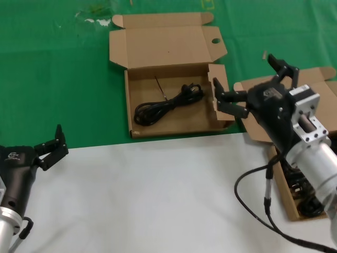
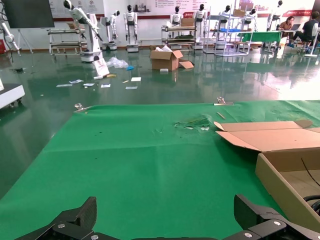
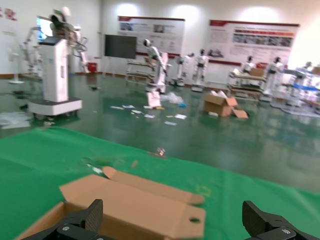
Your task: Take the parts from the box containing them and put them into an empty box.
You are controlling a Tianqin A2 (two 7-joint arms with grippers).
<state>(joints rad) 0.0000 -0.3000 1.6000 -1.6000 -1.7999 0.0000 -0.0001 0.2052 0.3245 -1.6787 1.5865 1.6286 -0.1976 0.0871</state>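
Note:
The wide box with round-holed flaps (image 1: 174, 50) lies open at the middle back, and one black cable bundle (image 1: 168, 105) lies in it. The plain-lid box (image 1: 287, 197) stands at the right, mostly hidden behind my right arm; black cables (image 1: 309, 203) show inside it. My right gripper (image 1: 251, 84) is open and empty, hovering between the two boxes by the wide box's right wall. In the right wrist view the gripper (image 3: 172, 227) faces the holed lid (image 3: 140, 205). My left gripper (image 1: 51, 147) is open and empty at the near left; the left wrist view shows it (image 2: 167, 227) over green cloth.
A green cloth (image 1: 58, 79) covers the back of the table and a white surface (image 1: 147, 200) the front. The wide box's left wall (image 2: 285, 177) shows at the edge of the left wrist view. A black cable (image 1: 253, 205) hangs from my right arm.

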